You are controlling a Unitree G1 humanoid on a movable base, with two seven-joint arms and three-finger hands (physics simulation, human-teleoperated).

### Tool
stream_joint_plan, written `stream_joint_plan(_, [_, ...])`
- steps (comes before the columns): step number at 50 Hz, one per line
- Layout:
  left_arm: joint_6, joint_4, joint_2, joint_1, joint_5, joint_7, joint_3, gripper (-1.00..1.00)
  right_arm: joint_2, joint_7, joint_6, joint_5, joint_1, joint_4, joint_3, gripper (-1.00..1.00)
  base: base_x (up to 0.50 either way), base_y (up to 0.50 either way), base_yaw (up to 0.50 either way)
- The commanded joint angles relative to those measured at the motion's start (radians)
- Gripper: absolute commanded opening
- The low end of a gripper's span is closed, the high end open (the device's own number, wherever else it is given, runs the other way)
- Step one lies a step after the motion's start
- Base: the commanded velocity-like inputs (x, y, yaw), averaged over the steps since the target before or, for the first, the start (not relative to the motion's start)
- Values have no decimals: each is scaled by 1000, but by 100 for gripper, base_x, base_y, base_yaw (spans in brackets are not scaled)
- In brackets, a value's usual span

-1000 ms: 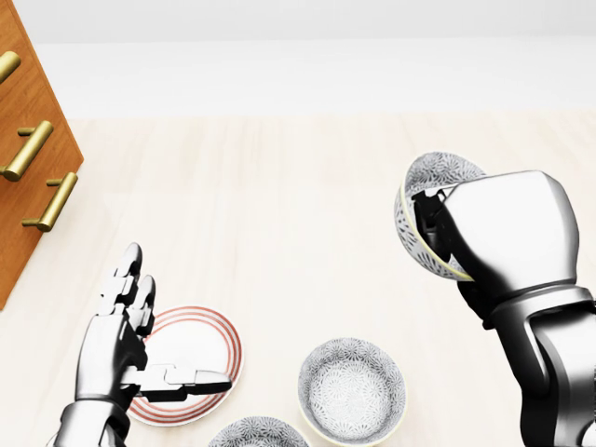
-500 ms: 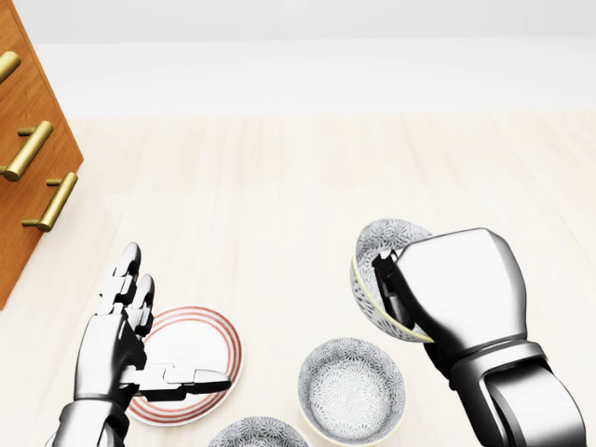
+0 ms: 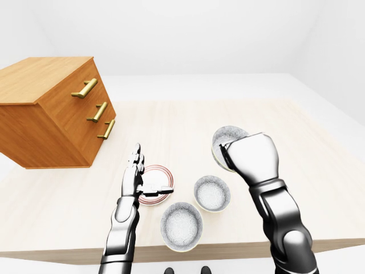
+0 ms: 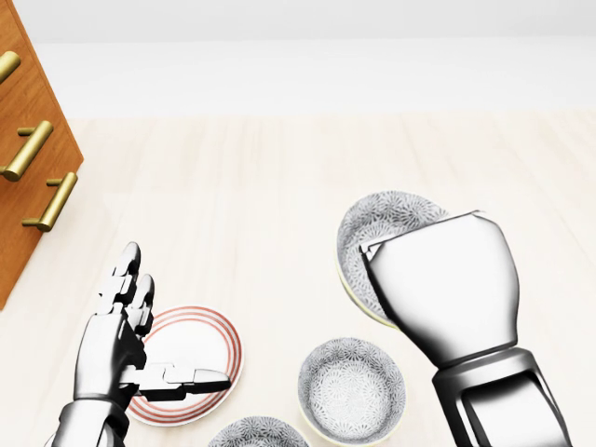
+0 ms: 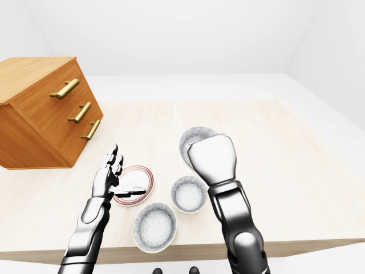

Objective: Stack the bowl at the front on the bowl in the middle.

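Gripping the patterned bowl [image 4: 382, 233], the right hand [image 4: 438, 289] hangs above the middle bowl [image 4: 352, 389].

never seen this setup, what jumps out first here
The big white right hand at centre right of the head view, gripping a patterned bowl above the pale table. Below it sit two more patterned bowls, and the open left hand hovers over a red-ringed plate.

right hand [image 4: 438, 289] hides its fingers and much of the held bowl [image 4: 372, 228].
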Motion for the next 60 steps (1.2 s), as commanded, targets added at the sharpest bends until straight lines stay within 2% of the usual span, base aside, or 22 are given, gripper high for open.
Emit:
stream_joint_plan(1, [3, -2, -1, 1, 1, 0, -1, 100, -21, -45, 0, -112, -23, -10, 27, -100, 0, 0, 0])
stream_joint_plan(11, [2, -2, -1, 3, 1, -1, -1, 100, -4, 10, 0, -60, 16, 38, 59, -100, 0, 0, 0])
stream_joint_plan(17, [-14, 19, 0, -3, 0, -2, 1, 100, 0, 1, 0, -69, 57, 57, 91, -100, 0, 0, 0])
stream_joint_plan(19, [-12, 17, 0, -3, 0, -2, 0, 100, 1, 1, 0, -68, 64, 62, 98, -100, 0, 0, 0])
stream_joint_plan(22, [-25, 34, 1, -9, -1, -2, 2, 100, 3, -34, 0, -86, 96, 85, 124, -100, 0, 0, 0])
stream_joint_plan(27, [-18, 25, 1, -7, -2, 0, 1, 100, -6, -63, 0, -88, 135, 85, 150, -100, 0, 0, 0])
stream_joint_plan(29, [-6, 9, 0, -3, -1, 1, -1, 100, -8, -55, 0, -73, 140, 71, 150, -100, 0, 0, 0])
stream_joint_plan(33, [-10, 13, 0, -4, 0, 2, 0, 100, -1, -22, 0, -33, 141, 47, 147, -100, 0, 0, 0])
stream_joint_plan(37, [-18, 22, 1, -6, 2, 3, 1, 100, 5, -44, 0, -16, 99, 52, 123, -100, 0, 0, 0])
stream_joint_plan(60, [-18, 22, 1, -6, 1, 3, 1, 100, 9, -43, 0, -16, 99, 52, 118, -100, 0, 0, 0])
